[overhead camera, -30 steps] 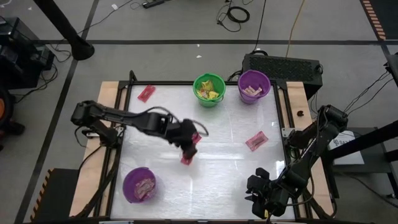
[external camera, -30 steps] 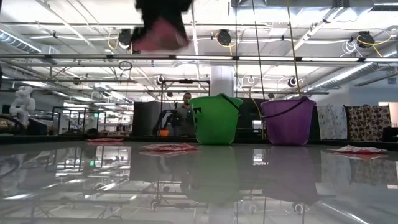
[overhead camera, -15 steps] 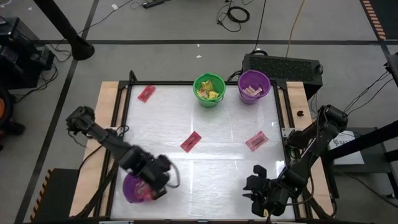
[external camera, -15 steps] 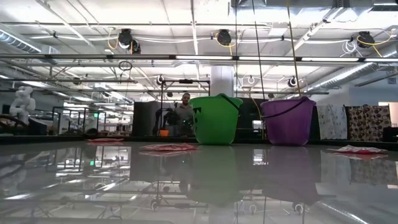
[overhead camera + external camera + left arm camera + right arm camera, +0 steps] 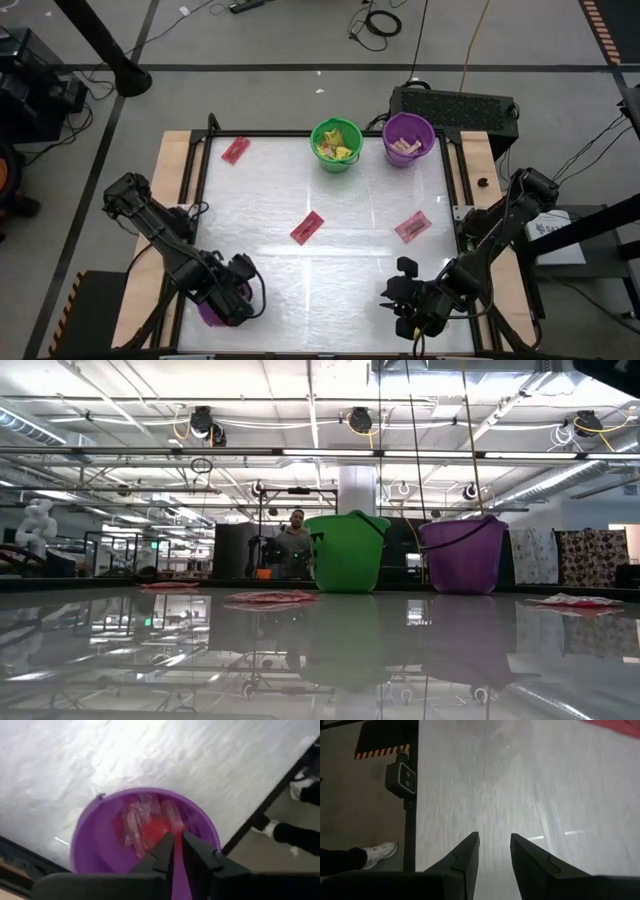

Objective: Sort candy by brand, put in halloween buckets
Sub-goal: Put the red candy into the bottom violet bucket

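My left gripper [image 5: 232, 298] hangs over the purple bucket [image 5: 207, 312] at the table's near left corner and hides most of it. The left wrist view looks into that bucket [image 5: 95, 832]. The fingers [image 5: 176, 845] stand a narrow gap apart with the bucket's purple showing between them. A bright red packet [image 5: 159, 827] lies just past the tips among other red and pink packets. My right gripper [image 5: 405, 300] is open above bare table near the right corner [image 5: 494, 845]. Three flat packets lie on the table: red [image 5: 307, 228], pink [image 5: 411, 227] and red [image 5: 234, 150].
At the far edge stand a green bucket [image 5: 336, 145] holding yellow packets and a purple bucket [image 5: 408, 138] holding tan pieces; both show in the low view [image 5: 347, 552] [image 5: 463, 555]. Wooden rails border both sides of the table. A person's shoe [image 5: 380, 851] shows beside the table.
My left gripper carried a red packet from the middle of the table toward the near left corner and came down over the purple bucket. It left the low view. The other red packet stayed in the middle. My right gripper shifted a little toward the left.
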`<state>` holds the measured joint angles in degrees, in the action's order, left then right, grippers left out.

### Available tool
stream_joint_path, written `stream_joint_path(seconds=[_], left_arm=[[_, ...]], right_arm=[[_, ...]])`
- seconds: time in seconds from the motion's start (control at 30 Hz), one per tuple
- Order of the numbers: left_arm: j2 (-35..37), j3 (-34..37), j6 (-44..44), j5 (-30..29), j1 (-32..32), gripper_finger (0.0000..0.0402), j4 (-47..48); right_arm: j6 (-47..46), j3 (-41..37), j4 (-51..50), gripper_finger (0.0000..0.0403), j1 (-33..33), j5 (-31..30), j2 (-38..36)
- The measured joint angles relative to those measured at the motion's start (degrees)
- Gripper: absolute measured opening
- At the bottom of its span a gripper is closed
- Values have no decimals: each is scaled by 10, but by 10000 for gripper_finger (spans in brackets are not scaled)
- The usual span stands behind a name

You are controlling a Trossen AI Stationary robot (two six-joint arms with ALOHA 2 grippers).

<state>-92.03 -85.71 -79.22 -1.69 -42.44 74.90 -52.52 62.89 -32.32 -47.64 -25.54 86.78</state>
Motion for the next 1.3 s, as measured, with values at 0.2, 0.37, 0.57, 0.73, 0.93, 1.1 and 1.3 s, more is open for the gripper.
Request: stream_joint_path(seconds=[0.2,0.37,0.57,0.73,0.93,1.1,1.3], left_arm=[[0,0,-4,-5,9,73,30],[0,0,-14,-20,25,94,7],[-1,0,24,-145,67,107,-145],[-20,0,175,-192,127,107,-310],[-17,1,133,-200,249,108,-284],[-6,0,93,-175,360,107,-156],[-5,18,198,-171,513,107,21]], right_arm=[[14,0,4,105,-1,4,0],[20,0,-2,105,-1,30,0],[-10,0,-79,105,-1,46,-14],[-72,0,-190,105,-12,43,-65],[-89,0,-232,105,-36,44,-144],[-82,0,-218,105,-58,25,-173],[-54,0,-214,105,-62,-9,-174]])
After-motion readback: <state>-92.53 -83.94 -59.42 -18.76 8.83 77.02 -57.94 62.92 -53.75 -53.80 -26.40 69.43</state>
